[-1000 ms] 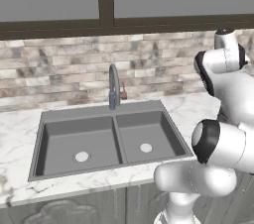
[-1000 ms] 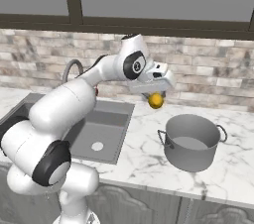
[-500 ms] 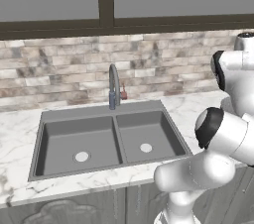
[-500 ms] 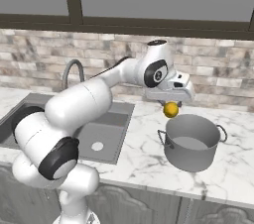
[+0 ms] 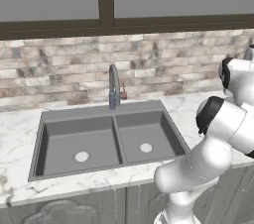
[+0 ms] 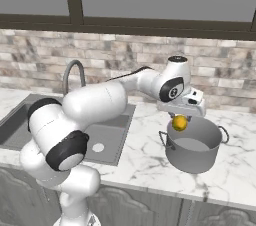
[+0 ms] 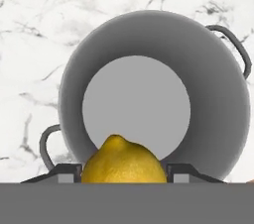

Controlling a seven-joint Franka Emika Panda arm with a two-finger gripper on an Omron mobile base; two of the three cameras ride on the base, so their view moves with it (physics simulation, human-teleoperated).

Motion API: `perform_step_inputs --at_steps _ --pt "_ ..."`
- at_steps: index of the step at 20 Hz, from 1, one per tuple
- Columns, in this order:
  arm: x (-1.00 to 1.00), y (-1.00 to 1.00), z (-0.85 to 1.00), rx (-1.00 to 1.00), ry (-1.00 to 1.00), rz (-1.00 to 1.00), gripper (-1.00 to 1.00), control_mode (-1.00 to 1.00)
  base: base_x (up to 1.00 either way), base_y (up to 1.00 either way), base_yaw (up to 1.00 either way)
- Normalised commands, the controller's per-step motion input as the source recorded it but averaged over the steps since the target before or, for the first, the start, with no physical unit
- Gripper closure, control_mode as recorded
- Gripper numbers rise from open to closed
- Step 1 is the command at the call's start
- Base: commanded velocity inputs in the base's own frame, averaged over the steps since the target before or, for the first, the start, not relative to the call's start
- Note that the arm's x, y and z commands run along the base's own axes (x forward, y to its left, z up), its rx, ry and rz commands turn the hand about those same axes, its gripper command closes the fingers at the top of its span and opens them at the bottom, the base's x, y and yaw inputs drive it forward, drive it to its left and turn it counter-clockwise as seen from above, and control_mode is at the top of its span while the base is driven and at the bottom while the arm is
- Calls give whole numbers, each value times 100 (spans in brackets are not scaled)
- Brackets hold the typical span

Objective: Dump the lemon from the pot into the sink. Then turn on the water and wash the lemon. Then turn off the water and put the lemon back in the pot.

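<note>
Since a sec ago we've swung the arm rightward, from between sink and pot to right over the pot (image 6: pixel 193 142); the lemon (image 6: pixel 180 123) rode along w/ it. Base hasn't moved, sink (image 5: pixel 106 139) sits the same in the left base view.

Now: the gripper (image 6: pixel 180 115) hangs just above the pot's rim on its sink-facing side. Jaws are abt half open and clamped on the lemon, one finger each side, as the hand view shows w/ the yellow fruit (image 7: pixel 123 161) wedged between the two dark tips. Below it that view looks straight down into the pot (image 7: pixel 154 94), bare inside, both loop handles visible. Pot stands upright on the marble surface (image 6: pixel 145 155), to the right of the sink (image 6: pixel 107 135). Both basins bare, faucet (image 5: pixel 114 86) shows no stream.

Step in hand, as we judge it: the last one, putting the lemon back in the pot. Dump, wash and tap-off look done.

Next move calls for: nudge fwd a bit so the fruit is over the pot's middle rather than near the wall, lower some, then open the jaws wider & let it drop. Released too near the rim it might clip the edge and roll off onto the surface.
</note>
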Motion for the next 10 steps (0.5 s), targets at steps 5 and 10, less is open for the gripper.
perform_step_inputs --at_steps 5,10 --pt "0 -27 -53 3 -6 0 100 -100 0 0 0" --pt "1 -25 -58 1 -5 0 100 -100 0 0 0"
